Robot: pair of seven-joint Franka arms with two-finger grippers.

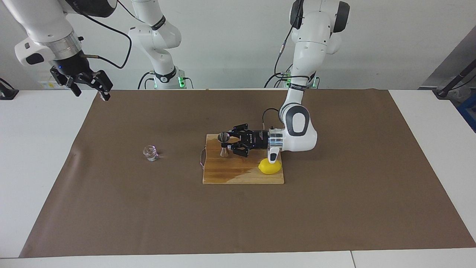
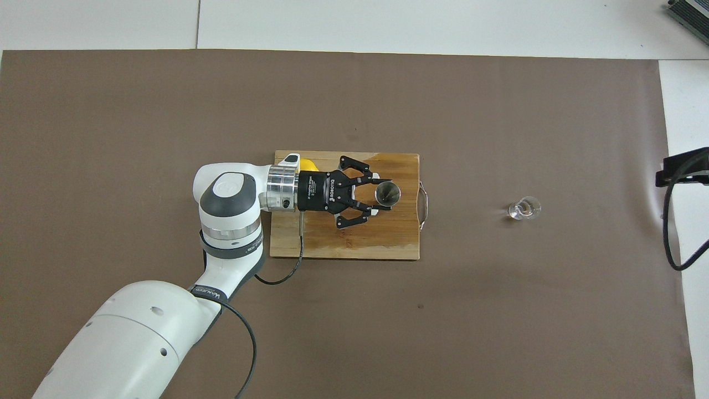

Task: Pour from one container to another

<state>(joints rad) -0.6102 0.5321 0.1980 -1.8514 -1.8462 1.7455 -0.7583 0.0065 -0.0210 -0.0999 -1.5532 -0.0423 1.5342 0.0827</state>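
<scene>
The steel jigger (image 1: 223,144) is upright over a wooden cutting board (image 1: 238,175), at the board's end toward the right arm. My left gripper (image 1: 231,143) lies level just above the board, with its fingertips on either side of the jigger; I cannot tell whether they touch it. The clear glass tumbler (image 1: 150,153) stands on the brown mat, apart from the board, toward the right arm's end (image 2: 523,209). My right gripper (image 1: 91,85) waits high over the mat's edge at its own end, open and empty.
A yellow lemon (image 1: 270,167) lies on the board under the left wrist, partly hidden in the overhead view (image 2: 308,164). The board has a wire handle (image 2: 425,206) on its end toward the tumbler. The brown mat (image 1: 334,208) covers most of the white table.
</scene>
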